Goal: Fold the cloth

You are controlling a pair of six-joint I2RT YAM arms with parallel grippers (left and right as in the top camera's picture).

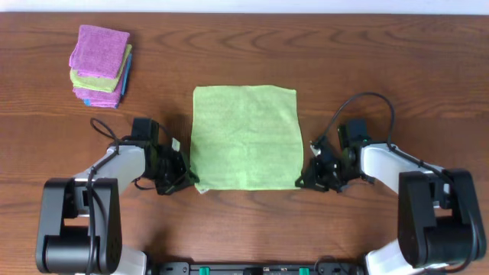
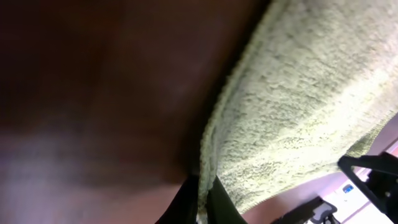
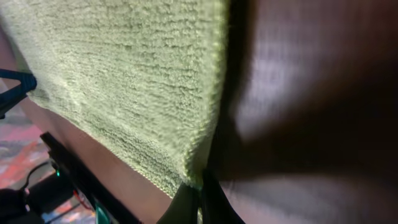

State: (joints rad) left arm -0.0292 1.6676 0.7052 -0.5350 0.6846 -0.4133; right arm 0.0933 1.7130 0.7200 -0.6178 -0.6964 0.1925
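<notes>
The lime-green cloth is spread flat on the desk, its near left corner pinched by the closed left gripper and its near right corner by the closed right gripper.

Left claw pinched shut, arm reaching inward low; right claw mirrors it.

Wooden table under flat lime-green cloth, far-corner cloth stack
</notes>
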